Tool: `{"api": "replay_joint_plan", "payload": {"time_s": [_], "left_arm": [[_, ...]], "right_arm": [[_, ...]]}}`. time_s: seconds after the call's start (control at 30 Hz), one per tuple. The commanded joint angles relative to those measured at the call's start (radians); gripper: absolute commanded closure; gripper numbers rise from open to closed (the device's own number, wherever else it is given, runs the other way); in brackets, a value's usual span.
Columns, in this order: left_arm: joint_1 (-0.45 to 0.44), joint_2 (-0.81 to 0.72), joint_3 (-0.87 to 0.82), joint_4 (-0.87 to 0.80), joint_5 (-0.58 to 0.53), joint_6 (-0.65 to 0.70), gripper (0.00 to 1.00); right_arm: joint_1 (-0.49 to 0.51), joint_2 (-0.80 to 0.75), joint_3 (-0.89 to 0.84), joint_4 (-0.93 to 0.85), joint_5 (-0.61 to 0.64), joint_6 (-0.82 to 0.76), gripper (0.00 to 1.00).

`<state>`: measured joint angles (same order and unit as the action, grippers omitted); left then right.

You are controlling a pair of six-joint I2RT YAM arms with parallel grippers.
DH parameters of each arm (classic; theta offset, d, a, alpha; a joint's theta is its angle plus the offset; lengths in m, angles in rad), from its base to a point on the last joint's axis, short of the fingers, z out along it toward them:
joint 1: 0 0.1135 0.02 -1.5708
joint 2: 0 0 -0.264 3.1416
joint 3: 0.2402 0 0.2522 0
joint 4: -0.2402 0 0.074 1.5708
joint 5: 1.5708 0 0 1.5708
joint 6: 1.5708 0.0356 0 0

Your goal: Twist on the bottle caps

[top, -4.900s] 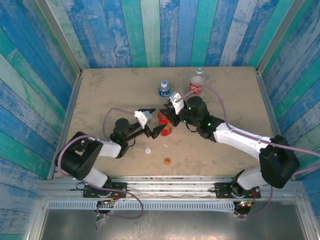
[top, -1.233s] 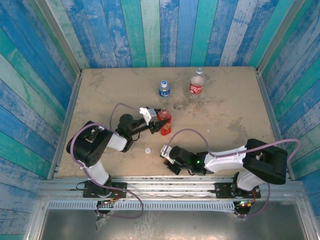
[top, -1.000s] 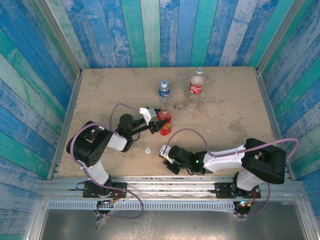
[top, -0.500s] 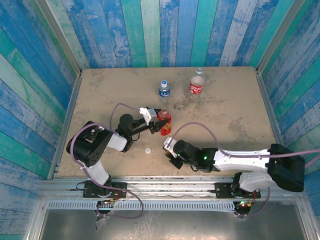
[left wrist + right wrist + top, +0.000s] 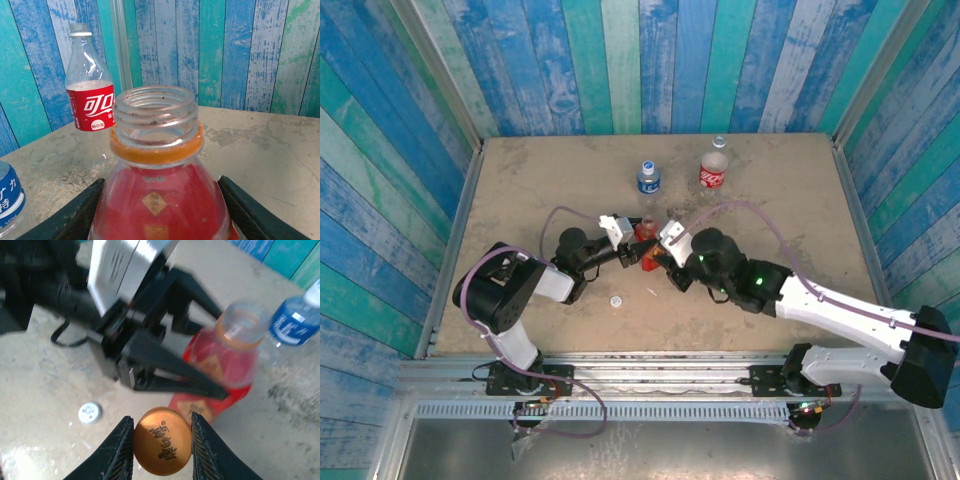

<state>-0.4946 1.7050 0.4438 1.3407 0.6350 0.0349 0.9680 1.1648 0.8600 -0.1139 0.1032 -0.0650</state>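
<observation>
My left gripper (image 5: 159,216) is shut on the body of the red-and-yellow wrapped bottle (image 5: 156,197), which stands upright mid-table (image 5: 647,240). Its neck (image 5: 154,107) is open above an orange ring. My right gripper (image 5: 162,440) is shut on the orange cap (image 5: 162,441), held just in front of and beside that bottle (image 5: 225,365), apart from its neck. In the top view the right gripper (image 5: 665,262) sits close to the bottle's right side. A white cap (image 5: 616,300) lies on the table near the left arm, top up (image 5: 90,412).
The blue-label bottle (image 5: 648,178) and the cola bottle (image 5: 714,170) stand upright near the back wall. The cola bottle (image 5: 90,95) rises behind and right of the held bottle. Blue and green plank walls enclose the table (image 5: 770,210) on three sides.
My right arm has lifted from the table's near edge and carried the orange cap back and up beside the red bottle. The left gripper and its bottle have stayed in place.
</observation>
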Motion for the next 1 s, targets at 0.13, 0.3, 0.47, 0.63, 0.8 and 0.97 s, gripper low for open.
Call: {"api": "replay_joint_plan", "payload": {"time_s": [0.13,0.3,0.47,0.63,0.8,0.97], "left_arm": [[0.004,-0.022,0.001,-0.092,0.013,0.045,0.42],[0.004,-0.015,0.006,-0.092,0.015,0.045,0.42],[0.004,-0.015,0.006,-0.091,0.017,0.045,0.42],[0.004,-0.015,0.006,-0.092,0.016,0.048,0.42],[0.004,-0.017,0.004,-0.095,0.019,0.050,0.42],[0.004,-0.021,0.004,-0.103,0.018,0.056,0.42]], "right_arm": [[-0.093,0.139,0.215,-0.109,-0.110,-0.015,0.73],[-0.136,0.255,0.387,-0.271,-0.143,0.072,0.72],[-0.152,0.307,0.437,-0.308,-0.110,0.089,0.73],[-0.159,0.320,0.439,-0.316,-0.106,0.093,0.73],[-0.163,0.332,0.446,-0.317,-0.124,0.089,0.72],[-0.165,0.374,0.505,-0.392,-0.145,0.072,0.72]]}}
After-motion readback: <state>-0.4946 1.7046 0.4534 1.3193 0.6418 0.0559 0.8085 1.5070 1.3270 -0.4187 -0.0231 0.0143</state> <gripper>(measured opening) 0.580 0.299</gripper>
